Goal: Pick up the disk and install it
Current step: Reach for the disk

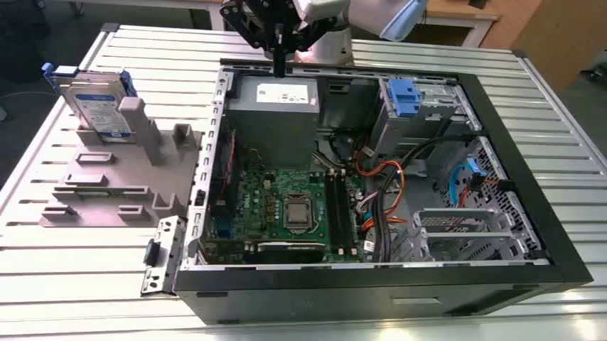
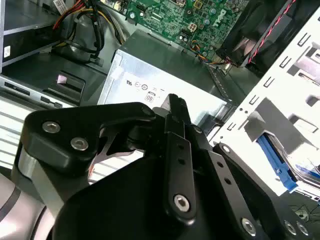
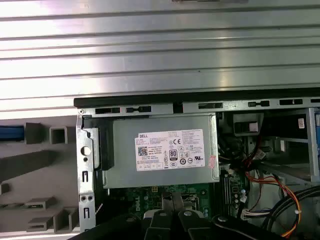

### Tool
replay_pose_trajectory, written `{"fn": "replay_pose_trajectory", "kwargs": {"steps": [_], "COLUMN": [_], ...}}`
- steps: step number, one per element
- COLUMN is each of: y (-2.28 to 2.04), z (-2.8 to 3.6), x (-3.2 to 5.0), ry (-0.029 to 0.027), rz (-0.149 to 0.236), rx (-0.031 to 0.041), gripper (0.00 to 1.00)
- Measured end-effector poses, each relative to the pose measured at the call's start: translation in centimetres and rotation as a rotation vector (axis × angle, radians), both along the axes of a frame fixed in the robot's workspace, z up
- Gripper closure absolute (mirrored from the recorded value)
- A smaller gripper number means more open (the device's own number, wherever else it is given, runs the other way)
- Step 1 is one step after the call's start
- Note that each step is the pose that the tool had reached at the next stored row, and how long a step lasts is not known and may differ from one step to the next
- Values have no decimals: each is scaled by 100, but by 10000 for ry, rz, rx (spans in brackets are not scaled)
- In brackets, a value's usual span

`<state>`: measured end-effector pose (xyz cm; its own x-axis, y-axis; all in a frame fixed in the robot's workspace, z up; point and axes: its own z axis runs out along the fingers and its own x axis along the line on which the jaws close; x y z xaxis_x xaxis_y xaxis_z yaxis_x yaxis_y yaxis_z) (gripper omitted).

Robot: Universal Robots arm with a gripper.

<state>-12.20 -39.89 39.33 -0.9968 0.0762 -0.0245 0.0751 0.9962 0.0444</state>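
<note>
The disk [image 1: 98,106], a silver drive with a white-and-blue label in a blue carrier, stands upright in a grey fixture [image 1: 114,181] at the exterior view's left, outside the open computer case [image 1: 531,177]. My gripper [image 1: 281,69] hangs over the case's far wall, above the grey power supply box [image 1: 275,106], well to the right of the disk. Its black fingers [image 2: 175,105] are pressed together with nothing between them. In the first wrist view the fingers [image 3: 172,207] point at the power supply [image 3: 162,155] and its white sticker.
Inside the case lie a green motherboard [image 1: 284,206], orange and black cables [image 1: 384,181] and a drive bay with a small blue clip [image 1: 403,96]. The case and fixture rest on a slatted aluminium table [image 1: 85,277].
</note>
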Motion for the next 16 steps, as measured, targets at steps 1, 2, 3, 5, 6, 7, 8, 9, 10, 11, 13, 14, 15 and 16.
{"fn": "replay_pose_trajectory", "kwargs": {"steps": [1,2,3,5,6,7,8,9,10,11,13,14,15,16], "y": [0,0,0,0,0,0,0,0,0,0,0,0,0,0], "z": [0,0,0,0,0,0,0,0,0,0,0,0,0,0], "x": [0,0,0,0,0,-2,-4,-7,-11,-17,-31,-40,-50,-62], "ry": [0,0,0,0,0,0,0,0,0,0,0,0,0,0], "rz": [0,0,0,0,0,-1,-1,-1,-2,-1,-1,0,0,0], "rx": [-1,0,0,0,-1,0,0,-1,0,0,0,-1,0,-1], "gripper": [89,89,89,89,89,89,89,89,89,89,89,89,89,89]}}
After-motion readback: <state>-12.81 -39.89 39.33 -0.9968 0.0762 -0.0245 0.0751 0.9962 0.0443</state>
